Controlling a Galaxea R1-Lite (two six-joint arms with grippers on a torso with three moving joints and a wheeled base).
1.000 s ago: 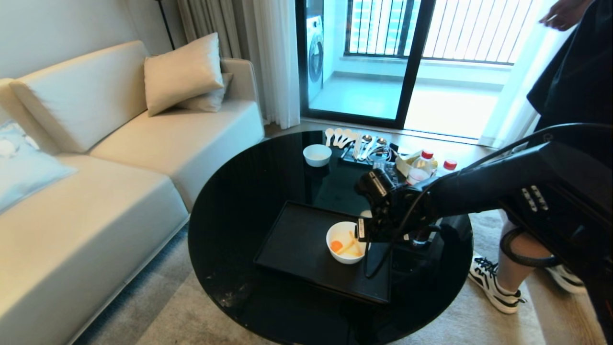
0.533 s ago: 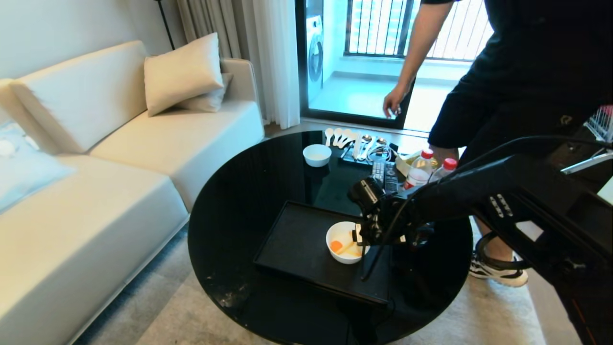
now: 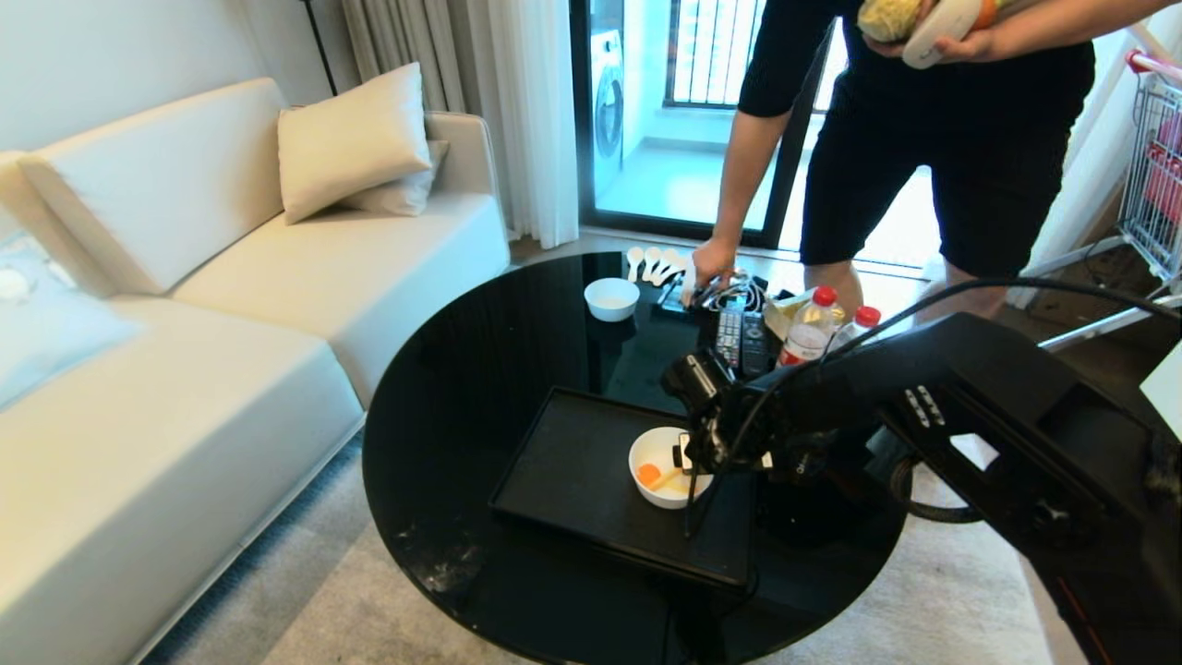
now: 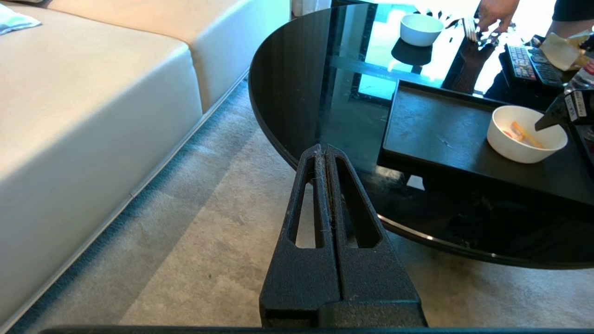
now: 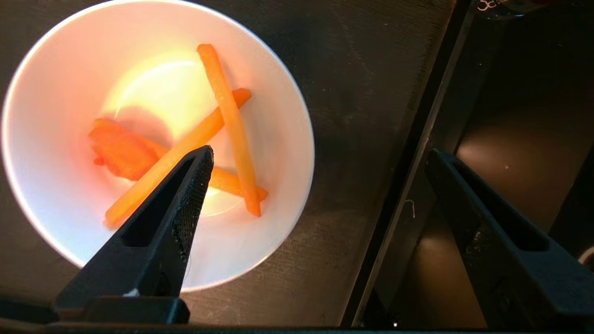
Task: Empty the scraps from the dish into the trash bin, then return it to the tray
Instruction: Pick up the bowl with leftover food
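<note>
Dish [image 3: 663, 465] sits on the tray [image 3: 572, 471] at its right end, holding the scraps [image 5: 185, 144], and the tray lies on the round black tabletop [image 3: 462, 388]. We observe the right gripper [image 5: 320, 157] directly over the dish's right rim with jaws spread wide, one finger above the bowl's interior and the other beyond the tray edge, gripping nothing. We note the left gripper [image 4: 325, 155] low beside the tabletop over the carpet, jaws pressed together and empty, while a person's hand [image 3: 713, 261] reaches among items at the tabletop's far side.

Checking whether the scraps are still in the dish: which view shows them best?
The right wrist view: it looks straight into the dish, showing the scraps plainly under the open right claw. The head view shows them small; the left wrist view only glimpses them.
</note>
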